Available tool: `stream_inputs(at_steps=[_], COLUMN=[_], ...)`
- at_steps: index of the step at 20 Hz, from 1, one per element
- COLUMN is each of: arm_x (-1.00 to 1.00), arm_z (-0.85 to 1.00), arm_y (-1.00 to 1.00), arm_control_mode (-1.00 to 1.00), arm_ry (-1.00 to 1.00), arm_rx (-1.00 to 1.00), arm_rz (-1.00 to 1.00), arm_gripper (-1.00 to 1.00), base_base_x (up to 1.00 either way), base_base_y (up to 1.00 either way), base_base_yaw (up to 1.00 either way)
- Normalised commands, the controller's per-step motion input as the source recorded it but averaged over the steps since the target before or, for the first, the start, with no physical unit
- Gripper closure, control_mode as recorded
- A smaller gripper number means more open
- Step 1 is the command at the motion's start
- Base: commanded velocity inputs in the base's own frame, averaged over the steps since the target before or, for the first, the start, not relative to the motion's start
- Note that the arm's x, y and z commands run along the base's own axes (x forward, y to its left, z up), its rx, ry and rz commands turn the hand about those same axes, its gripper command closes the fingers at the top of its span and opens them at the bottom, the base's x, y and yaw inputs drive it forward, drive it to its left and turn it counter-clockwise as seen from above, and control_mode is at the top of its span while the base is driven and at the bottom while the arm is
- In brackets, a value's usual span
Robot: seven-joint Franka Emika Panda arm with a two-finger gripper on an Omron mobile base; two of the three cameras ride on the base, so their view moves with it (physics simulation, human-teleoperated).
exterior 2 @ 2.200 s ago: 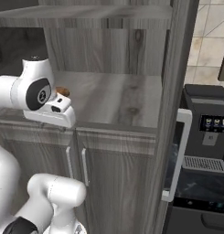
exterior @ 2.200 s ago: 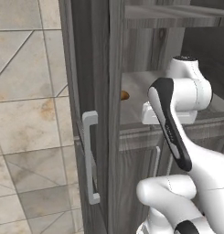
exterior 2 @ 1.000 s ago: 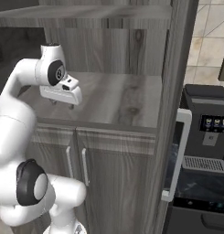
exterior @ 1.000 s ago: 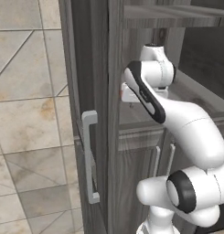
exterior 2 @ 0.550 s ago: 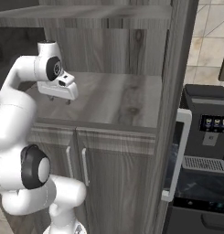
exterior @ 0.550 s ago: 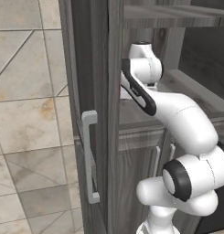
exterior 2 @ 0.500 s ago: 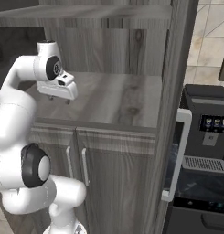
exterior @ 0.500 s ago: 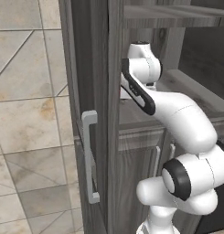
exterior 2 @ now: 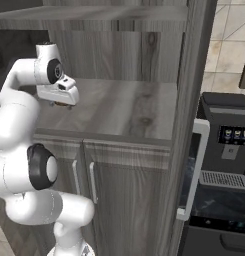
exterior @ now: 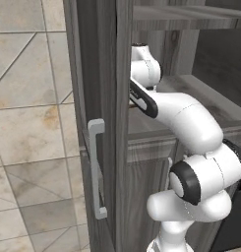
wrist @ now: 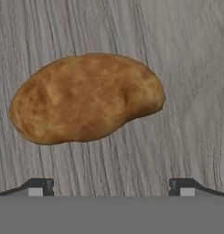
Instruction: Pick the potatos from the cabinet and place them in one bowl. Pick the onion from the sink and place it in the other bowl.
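Potato [wrist: 86,97] on cabinet shelf [wrist: 186,68], beyond wide-open jaws.

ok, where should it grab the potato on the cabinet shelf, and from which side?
Across the short width at the middle of the potato, coming straight down from above. It lies flat on the shelf with its long axis parallel to the line between the two fingertips, so the tool, open, probably needs a quarter turn first. The middle is thickest; the ends taper and could slip.

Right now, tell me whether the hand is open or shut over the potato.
Open. In the hand view the hand has its two tips far apart, with the potato lying free on the cabinet shelf beyond them.
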Motion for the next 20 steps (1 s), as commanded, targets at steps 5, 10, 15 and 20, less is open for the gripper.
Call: stream_inputs(at_steps=[5, 10, 15, 20], arm_x=[0.25, 0.24, 0.17, 0.08], arm_z=[0.00, 0.00, 0.00, 0.00], arm_y=[0.18, 0.08, 0.00, 0.00], arm_control_mode=[-1.00, -1.00, -1.00, -1.00], arm_ry=[0.00, 0.00, 0.00, 0.00], arm_rx=[0.00, 0.00, 0.00, 0.00], arm_rz=[0.00, -0.02, -0.07, -0.12], arm_gripper=[-1.00, -1.00, -1.00, -1.00], base_base_x=[0.00, 0.00, 0.00, 0.00], base_base_y=[0.00, 0.00, 0.00, 0.00], base_base_yaw=[0.00, 0.00, 0.00, 0.00])
